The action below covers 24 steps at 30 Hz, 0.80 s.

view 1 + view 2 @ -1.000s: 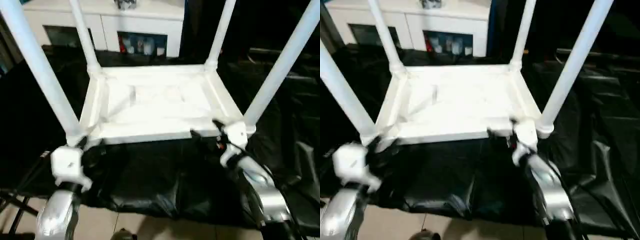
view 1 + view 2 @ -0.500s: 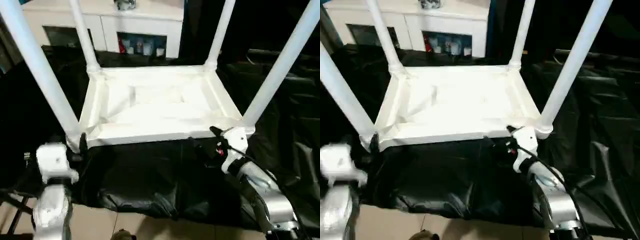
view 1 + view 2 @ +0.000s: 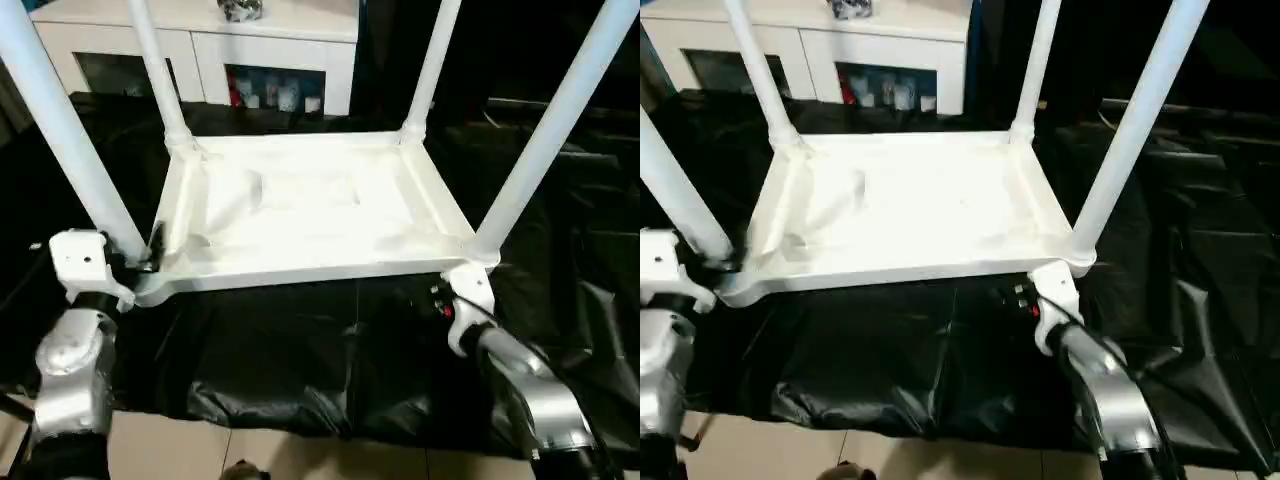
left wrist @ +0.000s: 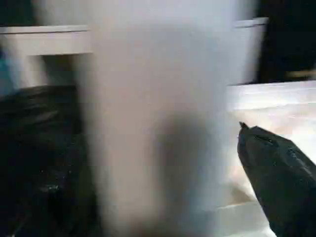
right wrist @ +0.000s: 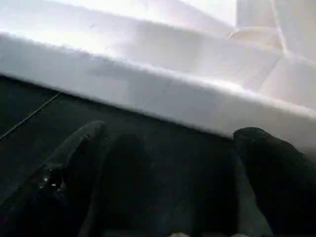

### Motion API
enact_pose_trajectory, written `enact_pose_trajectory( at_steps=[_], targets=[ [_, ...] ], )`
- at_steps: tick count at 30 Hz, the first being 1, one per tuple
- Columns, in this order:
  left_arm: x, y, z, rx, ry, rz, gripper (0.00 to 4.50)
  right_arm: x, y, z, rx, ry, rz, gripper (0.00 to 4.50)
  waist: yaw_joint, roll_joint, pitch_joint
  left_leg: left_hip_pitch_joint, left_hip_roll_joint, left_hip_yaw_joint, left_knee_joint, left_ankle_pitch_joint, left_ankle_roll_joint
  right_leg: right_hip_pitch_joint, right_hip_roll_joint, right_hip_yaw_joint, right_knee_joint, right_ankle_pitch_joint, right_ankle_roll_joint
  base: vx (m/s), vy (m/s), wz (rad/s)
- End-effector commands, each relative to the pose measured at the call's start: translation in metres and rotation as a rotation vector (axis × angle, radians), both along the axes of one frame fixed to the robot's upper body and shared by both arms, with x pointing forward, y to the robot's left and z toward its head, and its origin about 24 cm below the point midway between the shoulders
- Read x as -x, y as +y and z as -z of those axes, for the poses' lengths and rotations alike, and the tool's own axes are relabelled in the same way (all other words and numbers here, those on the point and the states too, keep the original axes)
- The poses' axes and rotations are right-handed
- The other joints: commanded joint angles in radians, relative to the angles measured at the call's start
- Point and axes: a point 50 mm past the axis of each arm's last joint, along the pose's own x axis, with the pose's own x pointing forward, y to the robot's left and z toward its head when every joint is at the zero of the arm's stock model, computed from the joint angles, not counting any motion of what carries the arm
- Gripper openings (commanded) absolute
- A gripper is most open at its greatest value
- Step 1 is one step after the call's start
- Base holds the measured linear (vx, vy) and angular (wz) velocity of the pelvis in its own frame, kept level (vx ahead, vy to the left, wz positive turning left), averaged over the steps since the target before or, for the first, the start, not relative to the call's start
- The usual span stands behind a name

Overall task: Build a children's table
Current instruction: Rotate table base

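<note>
The children's table lies upside down on black cloth, its white tabletop underside up, with four white legs standing in the corner sockets. My left gripper is at the foot of the near-left leg. In the left wrist view that leg rises close ahead and one black finger stands just clear of its side, the gripper open. My right gripper is open and empty, just in front of and below the tabletop's near rim, by the near-right leg.
A white cabinet with glass-fronted compartments stands behind the table. Wrinkled black cloth covers the surface under and around the tabletop. Pale floor shows past the cloth's near edge, between my silver forearms.
My left gripper has opened and moved forward and leftward at the near-left corner. The right gripper has pulled away from the near-right rim toward me. The table has stayed put.
</note>
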Motion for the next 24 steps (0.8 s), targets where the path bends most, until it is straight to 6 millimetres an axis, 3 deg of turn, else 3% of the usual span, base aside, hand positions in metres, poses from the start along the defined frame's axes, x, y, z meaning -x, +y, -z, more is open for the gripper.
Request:
enact_pose_trajectory(
  at_steps=[1,2,3,5,6,7,8,9,10,13,14,15,16,19,20,22,24],
  targets=[
    [0.0,-0.005,-0.002,0.014,0.019,0.155,4.48,-0.005,-0.006,0.004,0.023,0.015,0.039,4.5,0.002,0.013,-0.063,0.024,0.022,-0.008,-0.079,-0.282,-0.054,0.03,-0.05,0.04,-0.06,-0.067,-0.195,0.0,0.0,0.0],
    [0.002,-0.007,-0.002,0.017,0.039,0.231,4.48,-0.009,-0.006,0.005,0.027,0.02,0.047,4.5,0.005,0.012,-0.064,0.027,0.021,-0.007,-0.078,-0.278,-0.055,0.028,-0.056,0.04,-0.059,-0.078,-0.201,0.0,0.0,0.0],
    [0.002,-0.007,-0.002,0.017,0.039,0.231,4.48,-0.009,-0.006,0.005,0.027,0.02,0.047,4.5,0.004,0.018,-0.063,0.026,0.021,-0.007,-0.08,-0.284,-0.056,0.028,-0.052,0.04,-0.058,-0.092,-0.205,0.0,0.0,0.0],
    [0.004,-0.01,-0.001,0.031,0.069,0.322,4.48,-0.014,-0.005,0.006,0.03,0.024,0.053,4.5,0.005,0.017,-0.062,0.03,0.023,-0.004,-0.079,-0.297,-0.054,0.026,-0.052,0.041,-0.06,-0.098,-0.209,0.0,0.0,0.0],
    [0.01,-0.016,-0.001,0.066,0.119,0.447,4.48,-0.022,-0.002,0.006,0.032,0.024,0.055,4.5,0.006,0.016,-0.061,0.026,0.023,-0.005,-0.081,-0.297,-0.057,0.028,-0.054,0.04,-0.056,-0.104,-0.215,0.0,0.0,0.0],
    [0.01,-0.016,-0.001,0.066,0.119,0.447,4.48,-0.022,-0.002,0.006,0.032,0.024,0.055,4.5,0.004,0.015,-0.06,0.028,0.024,-0.004,-0.082,-0.309,-0.059,0.026,-0.054,0.039,-0.057,-0.127,-0.219,0.0,0.0,0.0],
    [0.018,-0.026,-0.003,0.115,0.167,0.595,4.48,-0.03,0.005,0.005,0.027,0.023,0.047,4.5,0.004,0.012,-0.059,0.03,0.025,-0.002,-0.082,-0.315,-0.059,0.025,-0.055,0.04,-0.058,-0.139,-0.218,0.0,0.0,0.0],
    [0.021,-0.03,-0.003,0.127,0.18,0.635,4.48,-0.032,0.007,0.005,0.028,0.021,0.041,4.5,0.004,0.016,-0.058,0.029,0.025,-0.002,-0.084,-0.321,-0.057,0.023,-0.054,0.04,-0.058,-0.156,-0.227,0.0,0.0,0.0],
    [0.026,-0.037,-0.003,0.133,0.208,0.699,4.48,-0.034,0.011,0.004,0.029,0.022,0.027,4.5,0.002,0.012,-0.057,0.03,0.026,0.0,-0.084,-0.326,-0.057,0.022,-0.053,0.04,-0.059,-0.162,-0.226,0.0,0.0,0.0],
    [0.031,-0.043,-0.003,0.136,0.229,0.75,4.48,-0.036,0.014,0.004,0.03,0.022,0.015,4.5,0.004,0.015,-0.057,0.03,0.026,0.001,-0.084,-0.328,-0.053,0.023,-0.052,0.041,-0.06,-0.171,-0.217,0.0,0.0,0.0],
    [0.039,-0.059,-0.002,0.136,0.254,0.847,4.48,-0.04,0.023,0.004,0.027,0.023,-0.014,4.5,0.005,0.014,-0.059,0.029,0.026,0.0,-0.083,-0.312,-0.054,0.025,-0.053,0.042,-0.056,-0.154,-0.215,0.0,0.0,0.0],
    [0.04,-0.062,-0.002,0.137,0.256,0.857,4.48,-0.04,0.024,0.004,0.026,0.023,-0.018,4.5,0.003,0.008,-0.059,0.025,0.027,-0.001,-0.084,-0.294,-0.052,0.029,-0.054,0.041,-0.055,-0.147,-0.213,0.0,0.0,0.0],
    [0.047,-0.08,-0.002,0.157,0.274,0.942,4.48,-0.044,0.035,0.003,0.022,0.018,-0.055,4.5,-0.001,0.0,-0.06,0.026,0.029,0.001,-0.083,-0.294,-0.049,0.027,-0.056,0.042,-0.053,-0.152,-0.214,0.0,0.0,0.0],
    [0.054,-0.096,-0.003,0.18,0.284,1.013,4.48,-0.046,0.046,0.002,0.01,0.017,-0.094,4.5,-0.009,0.003,-0.055,0.025,0.026,0.001,-0.086,-0.301,-0.052,0.027,-0.052,0.042,-0.059,-0.18,-0.203,0.0,0.0,0.0],
    [0.056,-0.104,-0.003,0.192,0.285,1.047,4.48,-0.046,0.052,0.002,0.01,0.017,-0.115,4.5,-0.014,-0.013,-0.055,0.021,0.026,0.001,-0.087,-0.293,-0.05,0.032,-0.052,0.042,-0.059,-0.184,-0.199,0.0,0.0,0.0],
    [0.059,-0.115,-0.004,0.211,0.282,1.086,4.48,-0.047,0.06,0.003,0.008,0.019,-0.146,4.5,-0.021,-0.008,-0.054,0.019,0.025,0.0,-0.086,-0.277,-0.049,0.033,-0.054,0.043,-0.06,-0.194,-0.193,0.0,0.0,0.0],
    [0.063,-0.13,-0.006,0.245,0.284,1.149,4.48,-0.047,0.073,0.006,0.011,0.023,-0.194,4.5,-0.03,-0.014,-0.053,0.014,0.024,-0.001,-0.087,-0.276,-0.056,0.038,-0.054,0.042,-0.058,-0.201,-0.187,0.0,0.0,0.0]
  ],
)
